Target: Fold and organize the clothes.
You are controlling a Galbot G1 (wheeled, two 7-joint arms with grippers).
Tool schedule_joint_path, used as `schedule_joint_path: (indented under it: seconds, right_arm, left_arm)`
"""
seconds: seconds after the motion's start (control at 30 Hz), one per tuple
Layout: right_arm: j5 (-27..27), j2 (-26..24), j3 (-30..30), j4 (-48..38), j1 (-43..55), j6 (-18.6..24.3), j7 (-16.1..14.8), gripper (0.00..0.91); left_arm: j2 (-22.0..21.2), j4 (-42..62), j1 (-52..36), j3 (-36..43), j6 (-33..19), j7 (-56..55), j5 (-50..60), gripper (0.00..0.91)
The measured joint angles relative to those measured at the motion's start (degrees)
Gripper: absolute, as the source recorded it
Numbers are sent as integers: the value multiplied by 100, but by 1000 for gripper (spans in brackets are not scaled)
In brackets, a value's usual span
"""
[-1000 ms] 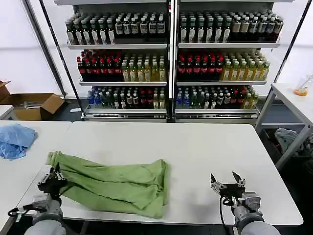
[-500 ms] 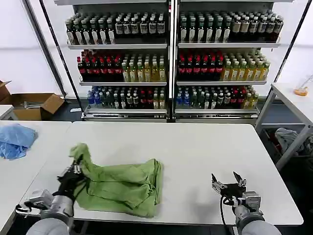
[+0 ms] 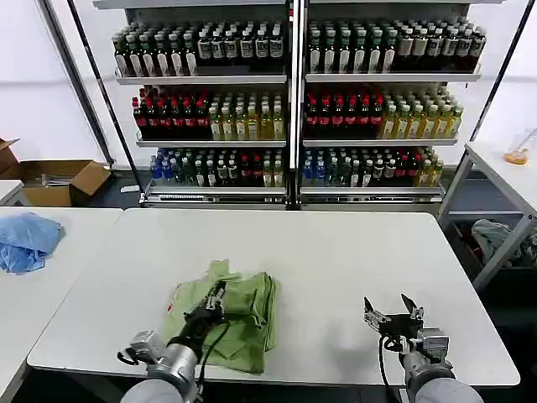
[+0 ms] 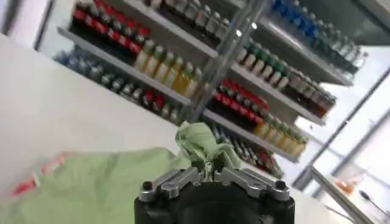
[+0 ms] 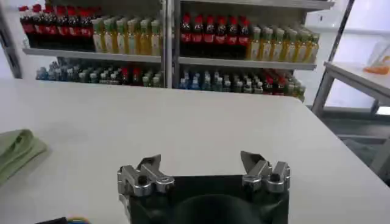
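The light green shirt lies bunched into a compact heap on the white table, left of centre near the front edge. My left gripper sits over the heap's middle, shut on a fold of the fabric. In the left wrist view the pinched green cloth rises just beyond my left gripper, and a bit of red print shows at the side. My right gripper hovers open near the front right of the table, well apart from the shirt; in its own wrist view the right gripper holds nothing and the shirt's edge lies far off.
A light blue cloth lies on the neighbouring table at far left. Shelves of bottles stand behind the table. A cardboard box sits on the floor at left, another table at right.
My left gripper has carried the shirt's left end rightward over the rest, from the table's left edge to the heap's middle. The shirt went from spread out to compact. The right arm stayed put.
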Motion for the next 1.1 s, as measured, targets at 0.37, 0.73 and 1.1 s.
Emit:
schedule_joint_path:
  seconds: [0.37,0.73,1.1]
  right_arm:
    - [16,-2,-26,-50,75,-1,0,907]
    - [31,5,-26,-63,114,5,-12,907]
    - [32,36,-90,-96,208,9,-20,907]
  left_arm:
    - [-151,400,-76,757,-111,146,947,907]
    - [-74,182,160,747,-286,328,1610,907]
    - [268,303,186,-501,-228,119,1616,907]
